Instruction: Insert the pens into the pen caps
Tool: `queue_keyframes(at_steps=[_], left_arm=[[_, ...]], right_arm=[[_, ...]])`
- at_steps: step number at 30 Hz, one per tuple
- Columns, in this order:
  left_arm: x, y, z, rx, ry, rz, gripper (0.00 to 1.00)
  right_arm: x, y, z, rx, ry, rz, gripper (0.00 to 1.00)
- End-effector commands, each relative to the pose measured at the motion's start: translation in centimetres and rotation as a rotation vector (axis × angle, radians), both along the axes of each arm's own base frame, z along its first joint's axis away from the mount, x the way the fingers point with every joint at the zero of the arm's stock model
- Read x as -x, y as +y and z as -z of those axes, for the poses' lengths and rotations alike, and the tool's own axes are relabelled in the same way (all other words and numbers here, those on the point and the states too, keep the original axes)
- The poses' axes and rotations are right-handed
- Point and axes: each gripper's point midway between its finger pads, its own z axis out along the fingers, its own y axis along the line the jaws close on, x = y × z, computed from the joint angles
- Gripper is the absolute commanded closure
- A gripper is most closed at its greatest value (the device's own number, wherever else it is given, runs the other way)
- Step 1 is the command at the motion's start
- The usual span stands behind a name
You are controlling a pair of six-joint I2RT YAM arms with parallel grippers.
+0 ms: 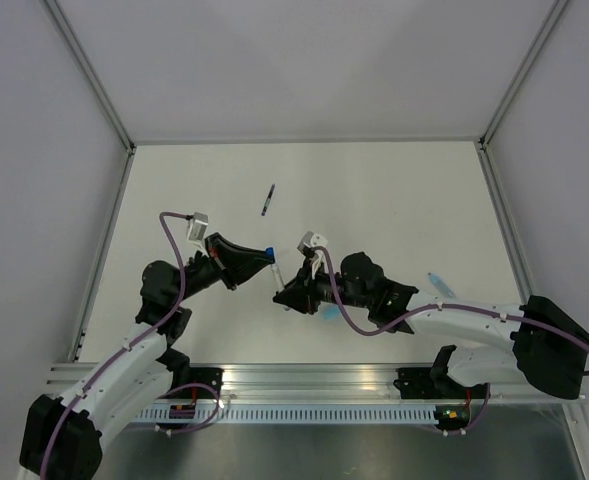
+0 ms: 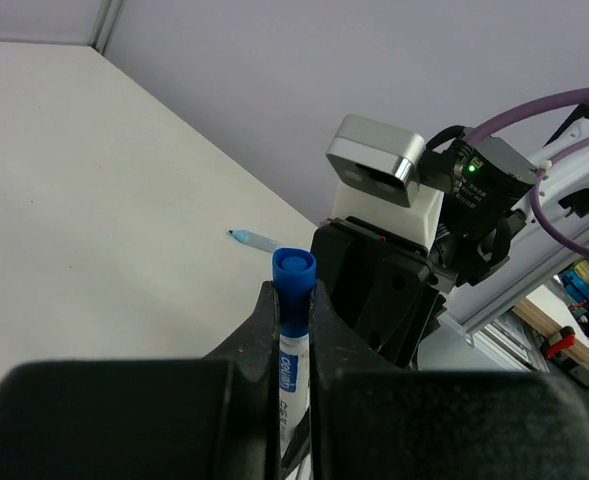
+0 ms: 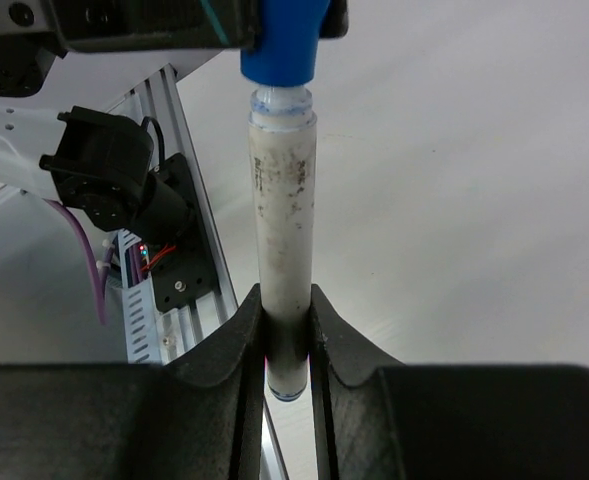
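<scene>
White table, one pen caught at both ends

Grey walls close round a white table; above it my two pincers meet almost tip to tip. My left pincer is pinching the blue-and-white pen by its blue end; my right pincer is pressed on the white barrel of that same pen, near its other end; the pen bridges the short gap between us, held clear of the table. A dark pen lies flat on the table beyond my left pincer, well apart from it; a pale pen lies behind my right pincer, on the far side of that arm; a second pale blue piece shows just behind the right pincer on the near side, partly hidden by the arm.
</scene>
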Motion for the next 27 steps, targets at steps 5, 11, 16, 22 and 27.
queue_keyframes(at_steps=[5,11,16,22,27], left_arm=[[1.2,-1.1,-0.2,-0.035,-0.114,0.077,0.98],[2.5,-2.5,-0.1,-0.023,-0.137,0.176,0.89],[3.2,-3.0,-0.2,-0.024,-0.163,0.2,0.56],[2.4,-2.5,-0.5,-0.035,-0.16,0.124,0.38],[1.0,-2.0,-1.0,-0.066,-0.139,0.039,0.27]], right_arm=[[-1.8,-1.5,-4.7,-0.134,-0.099,0.143,1.0],[-1.9,-2.0,-5.4,-0.149,-0.109,0.161,1.0],[-1.9,-1.8,-5.1,-0.134,-0.111,0.152,1.0],[-1.2,-1.2,-4.8,-0.128,-0.102,0.097,1.0],[-0.8,-0.9,-4.9,-0.127,-0.098,0.069,1.0]])
